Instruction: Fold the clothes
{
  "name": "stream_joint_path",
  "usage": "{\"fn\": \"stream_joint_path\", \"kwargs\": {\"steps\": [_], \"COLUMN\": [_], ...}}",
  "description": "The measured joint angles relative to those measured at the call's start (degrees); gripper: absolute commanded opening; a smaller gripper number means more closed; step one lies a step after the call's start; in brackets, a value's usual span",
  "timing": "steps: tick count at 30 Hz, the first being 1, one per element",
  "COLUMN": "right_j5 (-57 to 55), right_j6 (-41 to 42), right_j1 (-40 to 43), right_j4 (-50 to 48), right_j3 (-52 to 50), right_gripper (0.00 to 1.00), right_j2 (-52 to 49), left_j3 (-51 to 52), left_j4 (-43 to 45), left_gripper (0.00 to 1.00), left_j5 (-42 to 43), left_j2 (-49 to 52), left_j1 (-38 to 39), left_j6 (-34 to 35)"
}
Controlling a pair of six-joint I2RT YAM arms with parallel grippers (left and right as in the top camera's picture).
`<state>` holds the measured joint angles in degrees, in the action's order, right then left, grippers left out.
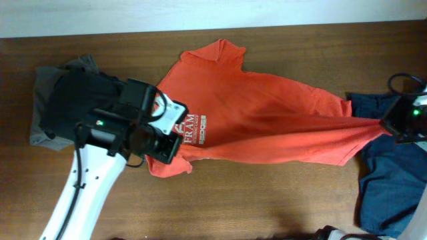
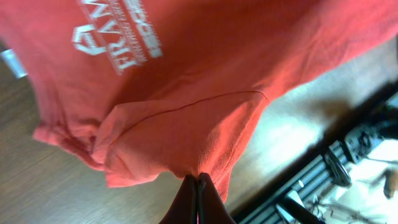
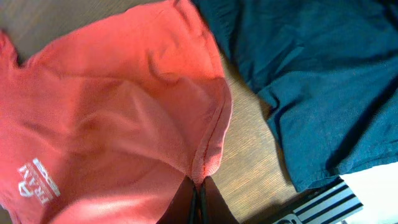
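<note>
Both my jaws are clamped on the orange-red T-shirt (image 1: 267, 120). My left gripper (image 2: 198, 185) pinches a folded edge just below the white lettering (image 2: 118, 37), and my right gripper (image 3: 198, 185) pinches a seamed edge at the shirt's far right end. The shirt lies across the wooden table (image 1: 267, 207) between them. Its long axis runs left to right, drawn into a taut ridge toward my right side, where it meets the navy garment (image 1: 390, 183). Whether my left holds sleeve or hem, I cannot tell. The black and grey clothes (image 1: 63, 100) sit under my left arm. I judge the fold turns on carrying the held long edge across that axis, both ends together.

"FRAM" on orange-red T-shirt (image 1: 280, 113)
</note>
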<state>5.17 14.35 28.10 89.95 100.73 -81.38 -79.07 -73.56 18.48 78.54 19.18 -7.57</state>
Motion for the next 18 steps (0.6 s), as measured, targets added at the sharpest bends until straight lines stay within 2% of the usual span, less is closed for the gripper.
{"fn": "stream_joint_path", "kwargs": {"steps": [4, 11, 15, 18], "right_j5": [0.2, 0.2, 3.1, 7.9], "right_j6": [0.0, 0.0, -3.0, -5.7], "right_j1": [0.6, -0.7, -0.7, -0.7], "right_j4": [1.4, 2.8, -1.3, -6.1], "right_j3": [0.0, -1.1, -3.5, -3.4], "right_gripper": [0.04, 0.04, 0.04, 0.04], "right_j2": [0.0, 0.0, 0.0, 0.0], "left_j3": [0.0, 2.5, 2.4, -3.5], "left_j4": [-0.7, -0.4, 3.3, 4.3], "left_gripper": [0.0, 0.0, 0.0, 0.0], "left_j5": [0.1, -0.9, -2.9, -6.3], "left_j2": [0.2, 2.6, 3.0, 3.6], "left_j1": [4.0, 4.5, 4.5, 3.7], "left_j6": [-0.2, -0.6, -0.2, -0.2]}}
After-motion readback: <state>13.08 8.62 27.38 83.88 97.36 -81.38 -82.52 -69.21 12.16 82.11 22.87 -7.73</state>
